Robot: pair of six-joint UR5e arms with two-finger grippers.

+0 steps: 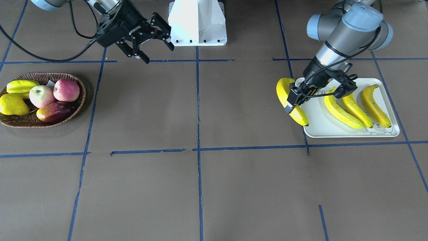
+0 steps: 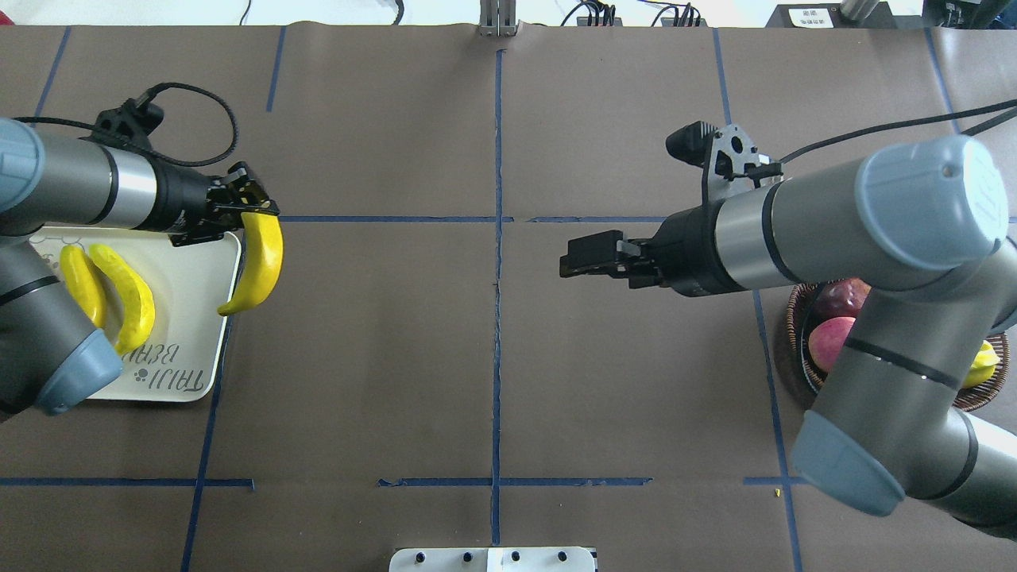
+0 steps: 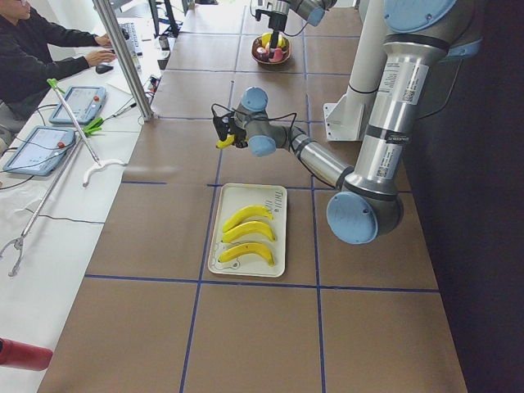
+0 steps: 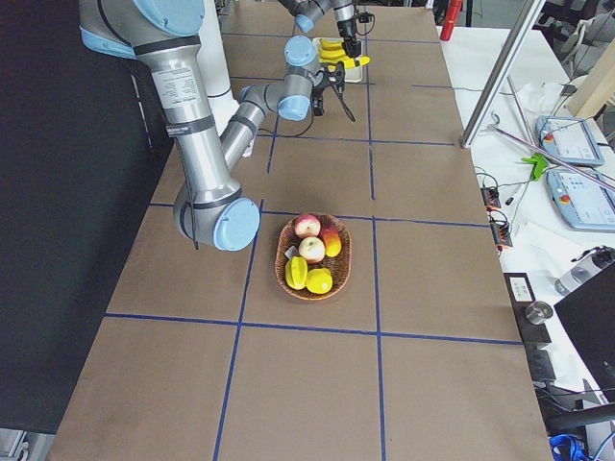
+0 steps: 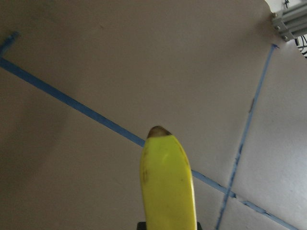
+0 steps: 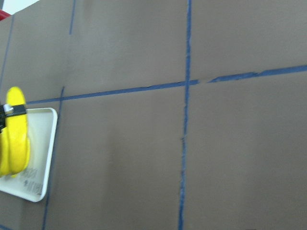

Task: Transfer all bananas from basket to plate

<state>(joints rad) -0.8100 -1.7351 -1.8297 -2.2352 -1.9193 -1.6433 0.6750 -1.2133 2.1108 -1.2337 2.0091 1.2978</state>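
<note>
My left gripper (image 1: 294, 100) is shut on a long yellow banana (image 1: 288, 100), held well above the table at the inner edge of the plate (image 1: 321, 129); from overhead the banana (image 2: 262, 262) hangs beside the rim. Three bananas (image 1: 356, 108) lie side by side on the plate. The left wrist view shows the held banana's yellow body and dark tip (image 5: 168, 187). My right gripper (image 1: 158, 53) hovers open and empty near the robot base, away from the basket (image 1: 43, 124). Apples and short yellow fruits fill the basket.
The white robot base (image 1: 197, 23) stands at the table's back centre. Blue tape lines divide the brown table cover. A person (image 3: 33, 49) sits at a side desk with tablets beyond the table's edge.
</note>
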